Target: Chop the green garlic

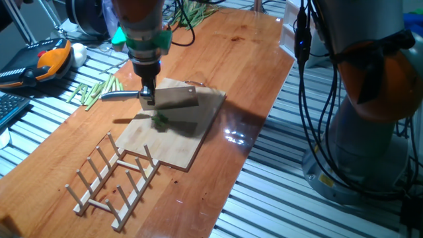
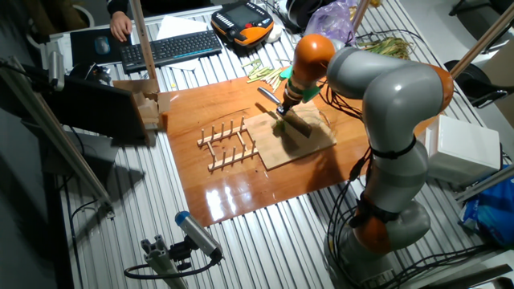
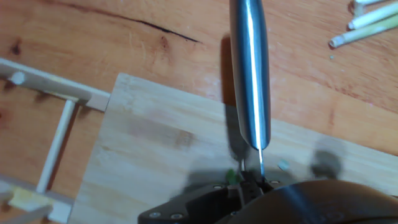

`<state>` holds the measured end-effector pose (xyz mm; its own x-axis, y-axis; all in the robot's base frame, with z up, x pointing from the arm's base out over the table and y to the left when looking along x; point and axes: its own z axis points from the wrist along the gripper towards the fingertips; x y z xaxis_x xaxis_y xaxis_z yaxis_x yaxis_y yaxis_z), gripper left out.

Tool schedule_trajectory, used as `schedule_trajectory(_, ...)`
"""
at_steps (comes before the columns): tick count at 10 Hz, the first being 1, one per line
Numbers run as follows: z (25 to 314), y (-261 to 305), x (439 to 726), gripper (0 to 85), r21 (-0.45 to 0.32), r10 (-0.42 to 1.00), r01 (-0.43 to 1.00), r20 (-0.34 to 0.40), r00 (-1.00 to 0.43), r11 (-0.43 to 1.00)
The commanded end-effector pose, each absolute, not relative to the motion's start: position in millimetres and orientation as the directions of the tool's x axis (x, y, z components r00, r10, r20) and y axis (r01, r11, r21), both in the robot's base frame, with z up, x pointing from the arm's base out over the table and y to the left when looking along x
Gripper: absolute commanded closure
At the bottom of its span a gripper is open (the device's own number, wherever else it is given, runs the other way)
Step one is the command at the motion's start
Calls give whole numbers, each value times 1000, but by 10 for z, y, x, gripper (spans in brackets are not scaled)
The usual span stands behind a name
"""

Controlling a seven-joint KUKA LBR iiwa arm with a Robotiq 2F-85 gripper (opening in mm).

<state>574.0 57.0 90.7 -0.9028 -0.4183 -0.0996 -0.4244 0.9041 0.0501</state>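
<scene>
Chopping looks partly done: a drying rack (image 1: 112, 175) sits lower left, then the pincer (image 1: 147, 96) clamps a cleaver (image 1: 173, 98) above the green garlic (image 1: 160, 120), short bits mid-frame on the cutting board (image 1: 198, 142); further cuts likely remain.

Robotics lab: teach pendant (image 2: 243, 19), keyboard (image 2: 170, 48), slatted aluminium bench (image 1: 284, 198).

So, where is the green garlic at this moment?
In one fixed view the green garlic lies as small green bits near the middle of the cutting board, just below the knife in the gripper.
</scene>
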Motion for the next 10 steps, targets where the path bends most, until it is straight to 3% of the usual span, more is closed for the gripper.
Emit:
schedule_trajectory(1,874,530,5732,850,50,-426,-433,-105,-899,900)
schedule_trajectory(10,681,578,5640,850,54,-410,-419,-131,-903,906)
